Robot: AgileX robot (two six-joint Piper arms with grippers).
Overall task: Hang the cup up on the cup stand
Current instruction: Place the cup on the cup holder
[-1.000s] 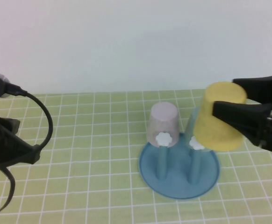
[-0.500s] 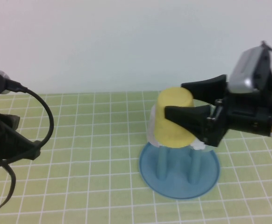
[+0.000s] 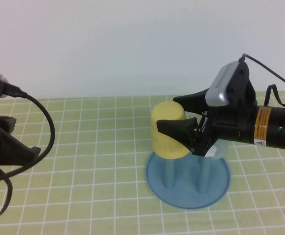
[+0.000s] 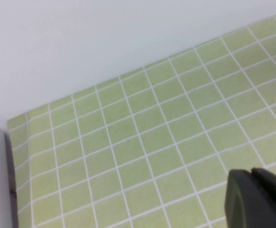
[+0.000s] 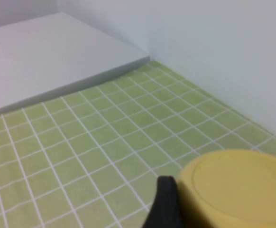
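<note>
Leftward since a second ago, my right gripper [image 3: 189, 134] has carried the cup [image 3: 169, 137] across the cup stand [image 3: 187, 182]. Nearest me, the stand's blue base lies below; above it I clamp the cup upside down, mouth facing the pegs so it can drop onto one. It now hides the pink cup behind. My left gripper [image 3: 15, 152] idles well apart; it is shut.

The cup [image 3: 168, 137], upside down and pinched by the right gripper [image 3: 181, 117], blocks frame centre above the cup stand [image 3: 187, 177]. Bare mat lies between it and the left gripper [image 3: 20, 147] at left edge.
</note>
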